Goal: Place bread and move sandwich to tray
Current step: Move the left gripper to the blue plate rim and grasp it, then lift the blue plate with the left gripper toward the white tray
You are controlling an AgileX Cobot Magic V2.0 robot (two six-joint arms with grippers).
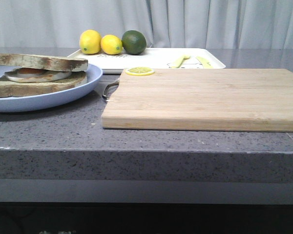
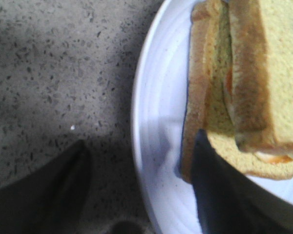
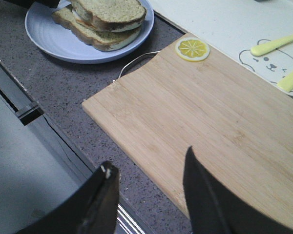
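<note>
The sandwich (image 1: 36,74) lies on the round light-blue plate (image 1: 85,80) at the left of the counter. The thick bread slice (image 1: 39,62) rests on top of the white egg with its orange yolk (image 1: 31,73). In the left wrist view my left gripper (image 2: 141,141) is open and straddles the plate's rim (image 2: 154,117). One finger is over the counter and the other is by the sandwich's (image 2: 234,78) near corner. My right gripper (image 3: 149,158) is open and empty over the counter's front edge. The white tray (image 1: 156,58) stands at the back.
A wooden cutting board (image 1: 210,97) with a lemon slice (image 1: 139,71) lies to the right of the plate, in front of the tray. Two lemons (image 1: 90,41) and a lime (image 1: 134,42) sit at the tray's far left. Yellow utensils (image 1: 178,61) lie on the tray.
</note>
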